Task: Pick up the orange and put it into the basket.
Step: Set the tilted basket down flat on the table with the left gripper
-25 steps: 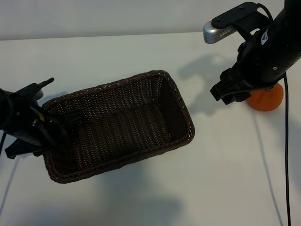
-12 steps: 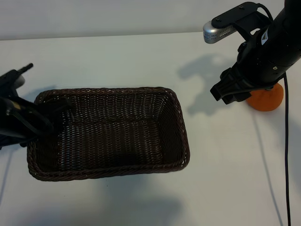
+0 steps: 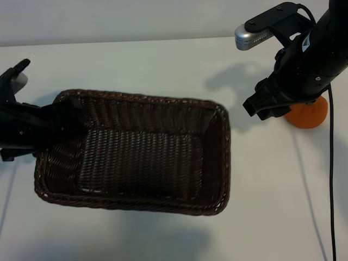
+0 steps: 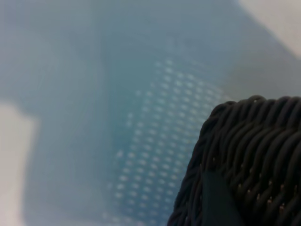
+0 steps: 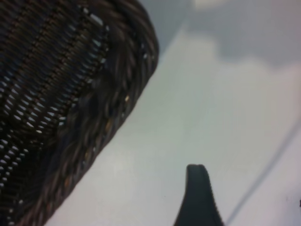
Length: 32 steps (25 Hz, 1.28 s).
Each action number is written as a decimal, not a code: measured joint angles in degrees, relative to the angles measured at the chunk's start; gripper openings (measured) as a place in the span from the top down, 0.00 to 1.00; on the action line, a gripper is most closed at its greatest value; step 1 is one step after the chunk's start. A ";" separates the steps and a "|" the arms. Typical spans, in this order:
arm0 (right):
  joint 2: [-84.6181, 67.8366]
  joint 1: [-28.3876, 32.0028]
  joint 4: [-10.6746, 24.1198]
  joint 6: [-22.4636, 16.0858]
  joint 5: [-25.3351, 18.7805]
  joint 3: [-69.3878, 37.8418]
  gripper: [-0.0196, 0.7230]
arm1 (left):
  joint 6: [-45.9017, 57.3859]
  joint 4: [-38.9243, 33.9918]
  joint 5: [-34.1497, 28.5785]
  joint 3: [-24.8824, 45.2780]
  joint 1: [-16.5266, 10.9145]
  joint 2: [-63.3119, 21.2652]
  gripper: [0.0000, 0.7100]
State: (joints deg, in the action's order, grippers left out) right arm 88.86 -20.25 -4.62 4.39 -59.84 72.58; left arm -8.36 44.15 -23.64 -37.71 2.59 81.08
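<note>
The dark brown wicker basket (image 3: 222, 157) fills the middle of the exterior view, empty, with its left end raised off the table. My left gripper (image 3: 58, 123) is shut on the rim of that left end; in the left wrist view one dark finger (image 4: 217, 200) lies against the weave (image 4: 256, 141). The orange (image 3: 310, 115) rests on the table at the far right, half hidden behind my right arm. My right gripper (image 3: 267, 106) hangs just left of the orange and above it, open. Its wrist view shows one fingertip (image 5: 197, 186) over bare table and a basket corner (image 5: 70, 94).
A black cable (image 3: 330, 179) runs down the table's right side. The white tabletop (image 3: 163, 60) lies bare behind the basket and in front of it. A silver camera head (image 3: 251, 37) juts from the right arm.
The left gripper has swung the basket round: its right end has moved right and toward the front, and the basket now lies wider across the table. The right arm and the orange have not moved.
</note>
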 joint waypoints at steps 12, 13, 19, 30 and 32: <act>0.00 0.00 0.00 0.00 0.00 0.00 0.31 | -5.07 5.43 1.81 -2.92 -0.06 0.44 0.47; 0.00 0.00 0.00 0.00 0.00 0.00 0.31 | -5.07 5.43 1.67 -3.93 -0.06 0.81 0.47; 0.00 0.00 0.00 0.00 0.00 0.00 0.31 | -5.07 5.57 -0.15 -11.09 -0.06 6.66 0.47; 0.00 0.00 0.00 0.00 0.00 0.00 0.31 | -5.31 8.91 -0.36 -20.32 0.31 19.02 0.48; 0.00 0.00 0.00 0.00 0.07 0.00 0.31 | -5.38 8.96 -0.18 -22.06 1.04 21.39 0.48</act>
State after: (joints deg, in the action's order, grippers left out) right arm 88.86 -20.25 -4.62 4.39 -59.78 72.58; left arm -13.74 53.11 -23.82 -59.77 3.63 102.46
